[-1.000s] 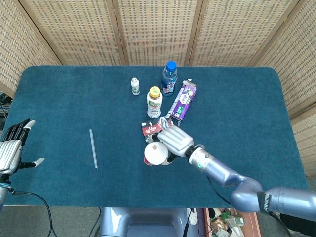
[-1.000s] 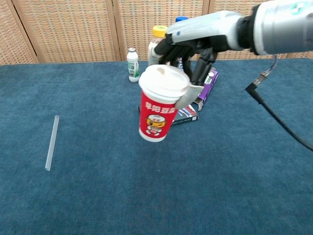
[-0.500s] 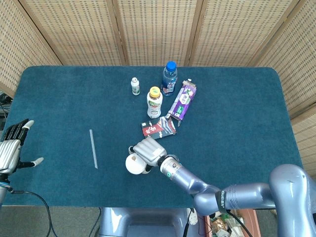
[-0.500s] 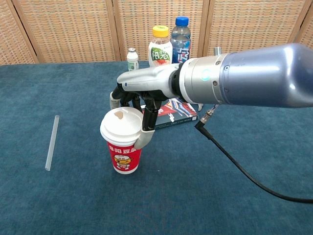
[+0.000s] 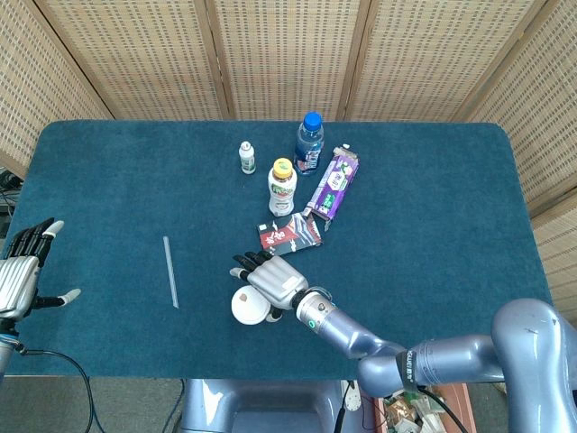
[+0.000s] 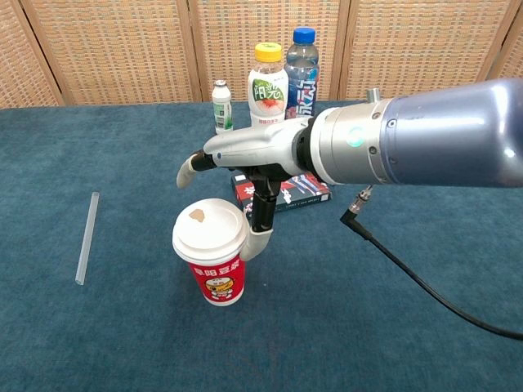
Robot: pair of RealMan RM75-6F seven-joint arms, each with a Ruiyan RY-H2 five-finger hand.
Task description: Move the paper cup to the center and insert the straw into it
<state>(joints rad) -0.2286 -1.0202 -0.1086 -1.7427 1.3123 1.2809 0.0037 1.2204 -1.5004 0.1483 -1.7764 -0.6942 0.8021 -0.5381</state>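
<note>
Centrally, the paper cup (image 6: 211,261) stands upright on the blue surface (image 5: 433,225), red-walled with a white lid, just in front of the flat red carton (image 5: 290,236) as the head view shows it. Over the cup's far side hangs the right hand (image 6: 245,175), its fingers (image 6: 189,168) spread above the lid; in the chest view the thumb tip lies against the lid's right edge, though nothing is closed around the cup. To the left of the cup, well apart, the straw (image 6: 87,237) lies flat on the surface, running roughly front to back. Further left of the cup, at the surface's near-left edge, the left hand (image 5: 22,271) is held with fingers apart and nothing in it. Beyond the cup, behind the red carton, stand a yellow-capped bottle (image 6: 269,73), a blue-capped bottle (image 6: 301,61) and a small white bottle (image 6: 221,106), with a purple box (image 5: 334,185) lying to the right of them.
</note>
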